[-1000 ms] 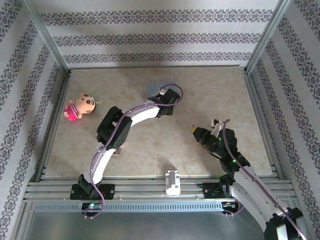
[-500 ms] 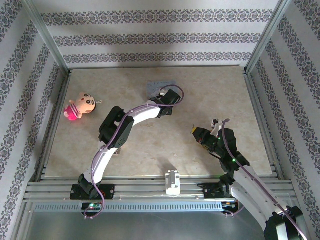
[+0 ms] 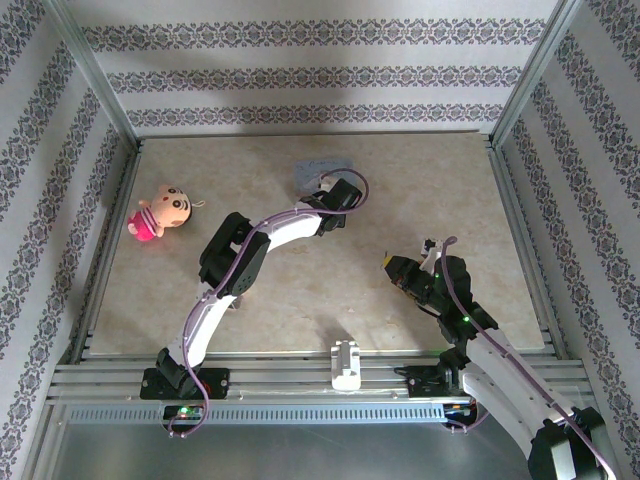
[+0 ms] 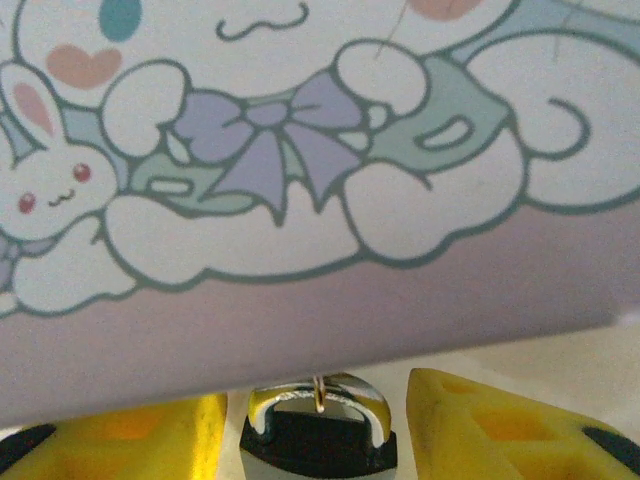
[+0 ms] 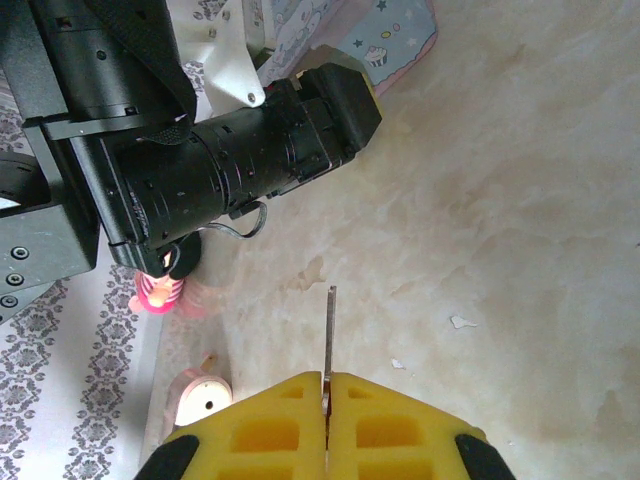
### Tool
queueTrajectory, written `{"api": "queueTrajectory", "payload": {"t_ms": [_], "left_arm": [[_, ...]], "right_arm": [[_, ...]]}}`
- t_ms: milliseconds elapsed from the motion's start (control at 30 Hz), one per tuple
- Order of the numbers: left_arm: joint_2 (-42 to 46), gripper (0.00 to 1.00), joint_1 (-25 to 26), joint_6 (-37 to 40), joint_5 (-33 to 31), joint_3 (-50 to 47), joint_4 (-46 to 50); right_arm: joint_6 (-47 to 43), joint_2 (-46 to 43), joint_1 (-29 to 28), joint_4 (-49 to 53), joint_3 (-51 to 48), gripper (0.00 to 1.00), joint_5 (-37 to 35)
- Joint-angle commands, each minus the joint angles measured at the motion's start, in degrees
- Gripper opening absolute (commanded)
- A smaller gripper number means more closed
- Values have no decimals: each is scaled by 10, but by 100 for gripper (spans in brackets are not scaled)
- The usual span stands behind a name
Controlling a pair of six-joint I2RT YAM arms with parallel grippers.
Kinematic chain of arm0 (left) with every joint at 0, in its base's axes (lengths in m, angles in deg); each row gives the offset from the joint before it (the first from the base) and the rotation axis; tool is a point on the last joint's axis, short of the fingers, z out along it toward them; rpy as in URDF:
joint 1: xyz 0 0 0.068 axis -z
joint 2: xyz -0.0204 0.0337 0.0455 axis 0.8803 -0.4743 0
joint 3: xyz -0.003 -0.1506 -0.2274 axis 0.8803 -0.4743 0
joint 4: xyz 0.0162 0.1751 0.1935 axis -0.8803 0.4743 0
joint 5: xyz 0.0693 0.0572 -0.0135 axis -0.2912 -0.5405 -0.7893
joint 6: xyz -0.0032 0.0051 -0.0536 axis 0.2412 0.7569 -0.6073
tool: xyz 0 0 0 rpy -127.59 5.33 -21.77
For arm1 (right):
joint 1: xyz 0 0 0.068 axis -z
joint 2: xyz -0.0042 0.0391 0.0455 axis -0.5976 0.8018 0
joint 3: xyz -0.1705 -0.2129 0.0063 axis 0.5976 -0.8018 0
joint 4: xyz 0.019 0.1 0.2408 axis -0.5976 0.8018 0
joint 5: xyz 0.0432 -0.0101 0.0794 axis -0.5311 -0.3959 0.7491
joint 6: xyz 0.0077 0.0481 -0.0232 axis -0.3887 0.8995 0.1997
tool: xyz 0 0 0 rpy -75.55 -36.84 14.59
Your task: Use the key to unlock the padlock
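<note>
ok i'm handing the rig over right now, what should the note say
Left end effector: open, flanking the padlock at the tin's edge; slim gaps either side, no grip yet.
Right end effector: shut on the key, blade pointing out over the table, well apart from the padlock.
Done: key in hand, padlock bracketed.
Left: steady the padlock, bring the key over, insert, turn.

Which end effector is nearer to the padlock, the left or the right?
Left. The left end effector flanks the padlock; the right end effector, holding the key, is well apart.
</note>
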Motion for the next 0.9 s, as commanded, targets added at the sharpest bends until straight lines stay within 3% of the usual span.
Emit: {"api": "queueTrajectory", "payload": {"t_ms": [0, 167, 633, 867], "left_arm": [[-14, 51, -7, -16, -24, 2, -25], [-17, 50, -10, -27, -16, 2, -26], [-11, 16, -15, -31, 0, -3, -29], [33, 0, -9, -57, -5, -60, -30]], "right_arm": [[-11, -6, 5, -6, 6, 0, -3], [-9, -14, 5, -6, 1, 0, -4], [-8, -24, 6, -3, -6, 0, -7], [-19, -19, 6, 10, -6, 0, -5]]}}
